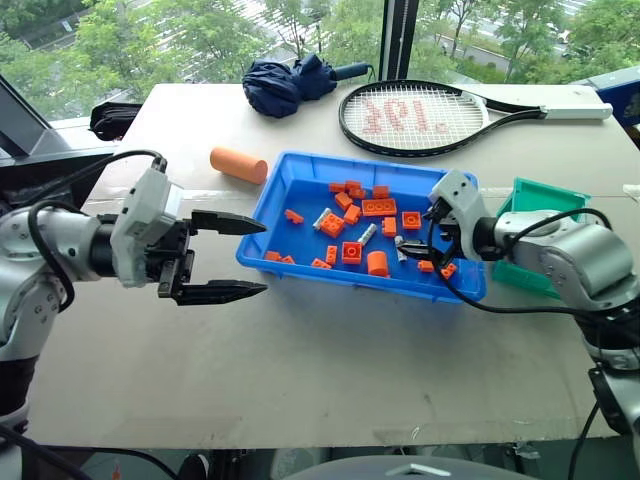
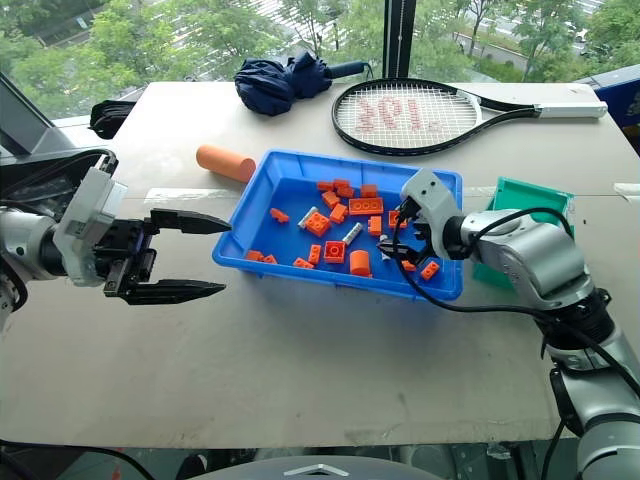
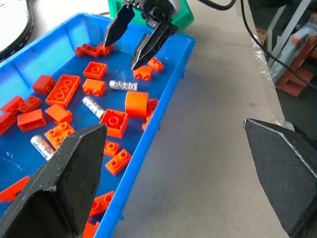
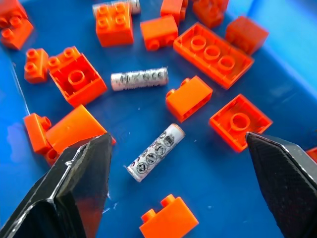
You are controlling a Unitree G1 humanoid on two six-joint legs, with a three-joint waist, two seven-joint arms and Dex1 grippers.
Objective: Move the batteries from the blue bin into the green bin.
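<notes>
The blue bin (image 1: 290, 190) sits mid-table and holds three silver batteries among orange bricks. In the right wrist view one battery (image 4: 155, 152) lies between my right gripper's fingers, another (image 4: 139, 79) just beyond it, a third (image 4: 119, 6) at the far edge. My right gripper (image 1: 412, 252) hangs open inside the bin's right end, just above the floor. The green bin (image 1: 548, 200) stands against the blue bin's right side, behind my right arm. My left gripper (image 1: 262, 258) hovers open and empty over the table, left of the blue bin, pointing at it.
Several orange bricks (image 1: 351, 251) and a stubby orange cylinder (image 1: 377, 263) share the blue bin. A longer orange cylinder (image 1: 238, 164) lies on the table behind my left gripper. A tennis racket (image 1: 420, 117) and a folded navy umbrella (image 1: 290, 82) lie at the back.
</notes>
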